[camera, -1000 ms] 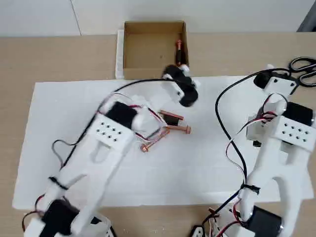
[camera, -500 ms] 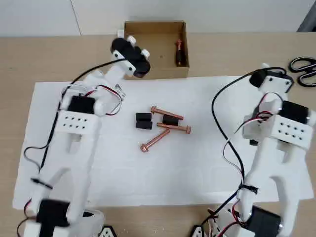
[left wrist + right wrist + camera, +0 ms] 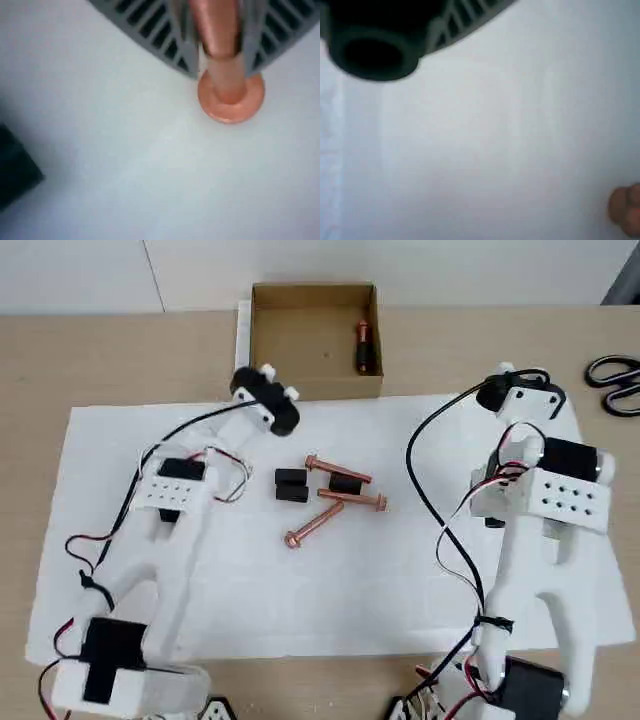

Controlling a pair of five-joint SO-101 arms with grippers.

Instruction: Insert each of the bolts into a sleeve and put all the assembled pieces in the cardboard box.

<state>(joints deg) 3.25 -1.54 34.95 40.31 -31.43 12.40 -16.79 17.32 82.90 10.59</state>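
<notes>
High view, against half a second back: my left arm (image 3: 170, 500) has dropped from the cardboard box (image 3: 300, 300) rim to the white sheet's (image 3: 400, 580) upper edge, and my right arm (image 3: 545, 500) has edged toward frame left. The left gripper (image 3: 220, 30) clamps a copper bolt (image 3: 230, 95), head poking past the fingers (image 3: 160, 25). The right gripper (image 3: 395, 35) holds a black sleeve (image 3: 372, 55). Loose bolts (image 3: 352, 498) and loose sleeves (image 3: 291, 485) lie mid-frame between the arms. One assembled piece (image 3: 365, 345) sits in the box's right side, and scissors (image 3: 615, 380) lie far right.

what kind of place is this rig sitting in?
Likely a lab or workshop bench: two small robot arms at a wooden table, white sheet over it, cardboard box and scissors nearby.
</notes>
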